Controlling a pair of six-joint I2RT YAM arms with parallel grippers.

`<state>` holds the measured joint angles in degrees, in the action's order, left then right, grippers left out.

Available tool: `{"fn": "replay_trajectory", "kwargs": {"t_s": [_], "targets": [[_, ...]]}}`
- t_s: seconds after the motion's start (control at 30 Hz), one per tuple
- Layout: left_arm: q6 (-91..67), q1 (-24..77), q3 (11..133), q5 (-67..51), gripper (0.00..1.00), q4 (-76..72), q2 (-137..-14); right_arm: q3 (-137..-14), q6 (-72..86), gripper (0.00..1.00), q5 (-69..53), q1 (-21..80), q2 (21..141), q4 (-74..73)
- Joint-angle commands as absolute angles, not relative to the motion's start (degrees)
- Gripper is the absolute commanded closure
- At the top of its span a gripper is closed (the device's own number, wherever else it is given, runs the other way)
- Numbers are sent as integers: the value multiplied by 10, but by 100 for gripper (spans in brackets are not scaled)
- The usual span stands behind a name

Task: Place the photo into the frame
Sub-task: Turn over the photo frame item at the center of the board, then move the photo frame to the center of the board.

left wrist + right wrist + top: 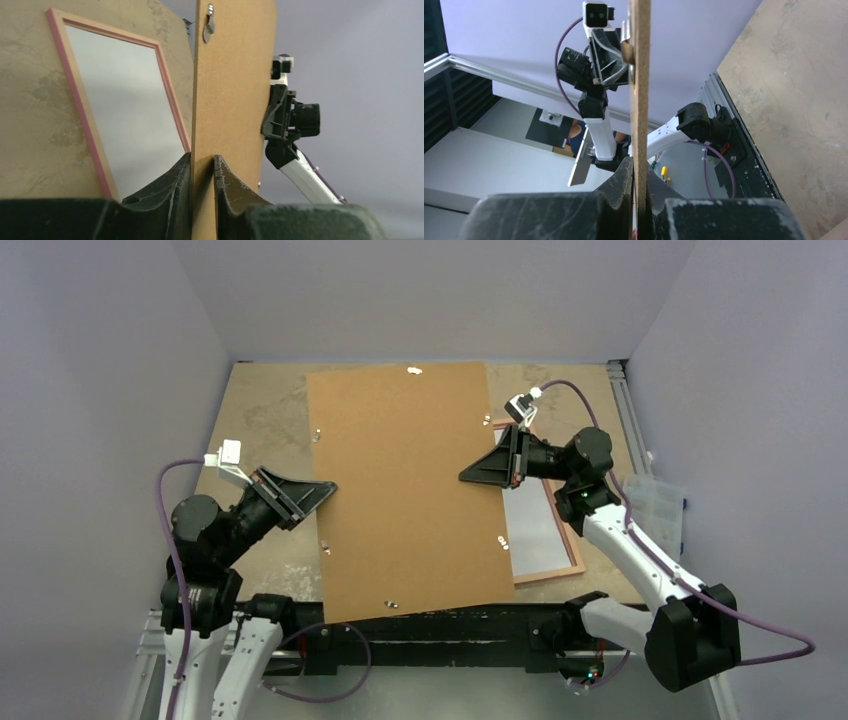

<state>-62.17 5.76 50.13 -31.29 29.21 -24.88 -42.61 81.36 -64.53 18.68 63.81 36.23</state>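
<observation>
1. Large flat rectangular brown fibreboard panel [405, 490] is sitting mid-scene, carrying small metal turn tabs [209, 27] near its edges. Any marking on them is too small to read.
2. Left arm [215, 525] is reaching from its base at 7 o'clock toward 2 o'clock, with the wrist rolled so its camera is sticking out sideways. Left gripper [332, 487] is meeting the panel's 9 o'clock edge.
3. In the left wrist view, black fingers [175, 185] are sitting one on each face of the panel edge, very close. Cannot tell whether they are pinching it or only bracketing it.
4. Right arm [625, 540] is rising from its base at 5 o'clock toward 11 o'clock, elbow bent, wrist pointing to 9 o'clock. Right gripper [465, 477] is biting the panel's 3 o'clock edge.
5. In the right wrist view, fingers [621, 185] are pressing together on the thin panel, seen edge-on, clamped tight.
6. Panel is being held off the mottled tan tabletop [260, 410], its near edge overhanging at 6 o'clock.
7. Thin rectangular frame with pink and light-wood rails [81, 105] is lying flat on the tabletop at 4 o'clock of the panel. Its left part is hiding beneath the panel, and its inside is showing pale grey-white.
8. Clear plastic box [660, 505] is sitting at 3 o'clock, just past the tabletop's edge.
</observation>
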Motion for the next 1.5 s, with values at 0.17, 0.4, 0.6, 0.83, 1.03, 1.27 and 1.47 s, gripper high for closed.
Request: {"fn": "replay_trajectory", "kwargs": {"t_s": [0.17, 0.4, 0.6, 0.83, 1.03, 1.27, 1.47], "targets": [[-576, 58, 492, -260, 48, 334, -262, -459, 802, 100, -647, 195, 617, 368], [-546, 58, 508, -223, 6, 396, -276, -542, 602, 100, -594, 194, 606, 51], [-507, 58, 523, -172, 1, 476, -301, -560, 579, 100, -548, 193, 606, -6], [-464, 58, 517, -156, 0, 519, -360, -576, 544, 100, -488, 182, 605, -67], [-460, 58, 466, -152, 0, 503, -410, -580, 577, 100, -485, 141, 597, -36], [-492, 61, 396, -175, 2, 419, -423, -575, 666, 100, -529, 69, 593, 56], [-533, 88, 337, -193, 6, 319, -465, -570, 728, 100, -520, 4, 588, 104]]}}
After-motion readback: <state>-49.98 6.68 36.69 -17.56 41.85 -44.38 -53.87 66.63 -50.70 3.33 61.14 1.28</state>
